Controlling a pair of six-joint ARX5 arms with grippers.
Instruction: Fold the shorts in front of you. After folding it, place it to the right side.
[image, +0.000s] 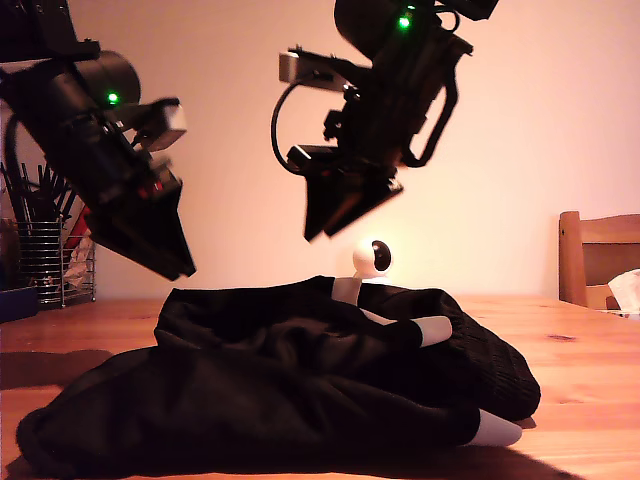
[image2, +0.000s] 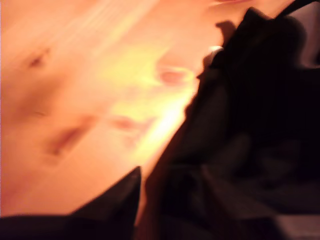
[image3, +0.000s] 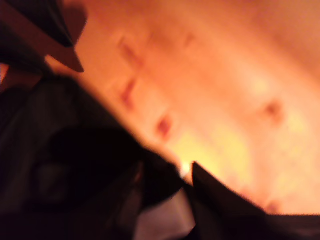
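The shorts lie in a rumpled black heap on the wooden table, near the middle of the exterior view, with 2 white patches poking out toward that view's right. No flat fold shows yet, so I judge the task is at an early stage.

2 arms hang above the heap, one at the exterior view's left and one near its centre, both clear of the cloth and carrying nothing. The wrist views are too blurred to say which arm is which. One dark fingertip of my first gripper shows over bare wood beside the fabric, and a fingertip of my second gripper shows at the cloth's edge. I cannot tell whether either tool is released or clenched.

Risks, as I judge them:
- A pinch into this bunched pile could catch several layers and drag the whole heap instead of 1 edge.
- The white webcam stands just behind the shorts, so a sweeping pull could topple it.

A wire holder at the exterior view's left holds dark upright sticks, too dim to identify.
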